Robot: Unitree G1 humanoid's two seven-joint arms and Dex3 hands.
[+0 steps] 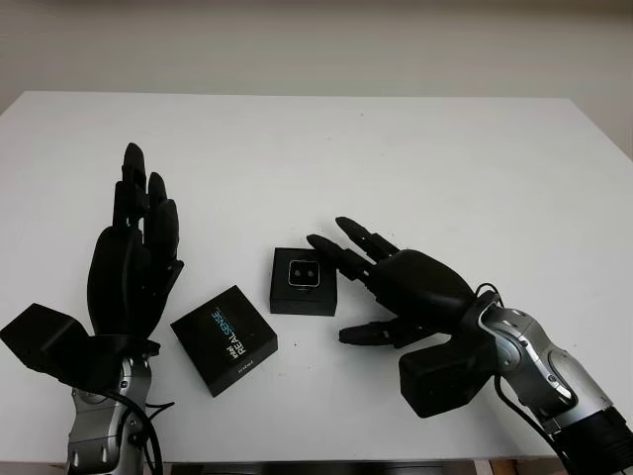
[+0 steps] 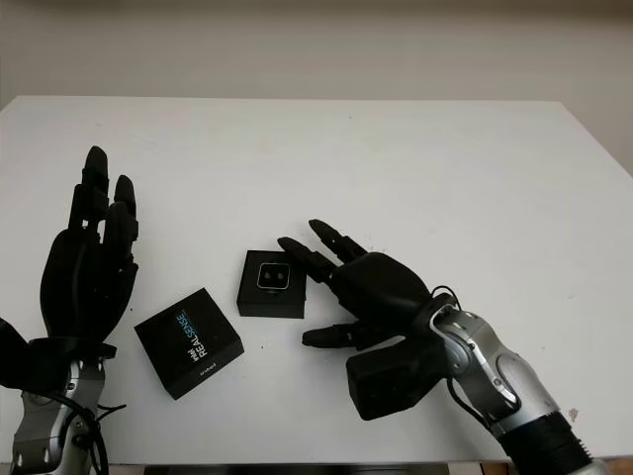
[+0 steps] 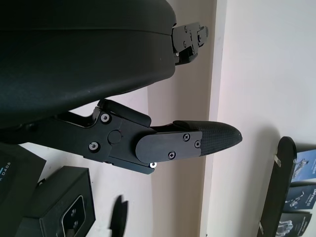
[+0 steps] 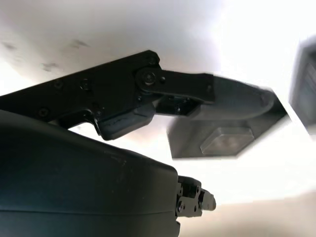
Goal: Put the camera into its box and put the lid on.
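A small silvery camera [image 1: 304, 273] lies inside its open black box [image 1: 302, 299] in the middle of the white table [image 1: 396, 158]. The black lid [image 1: 224, 339], printed with RealSense lettering, lies flat on the table just left of the box and nearer to me. My right hand [image 1: 346, 282] is open, right beside the box's right side, fingers pointing at it and holding nothing. My left hand [image 1: 148, 183] is open and stands upright at the left of the lid, above the table. The right wrist view shows the box and camera [image 4: 217, 140] just past a finger.
The table's near edge runs close under both forearms. In the left wrist view, dark boxes or pictures [image 3: 298, 192] stand against a wall beyond the table.
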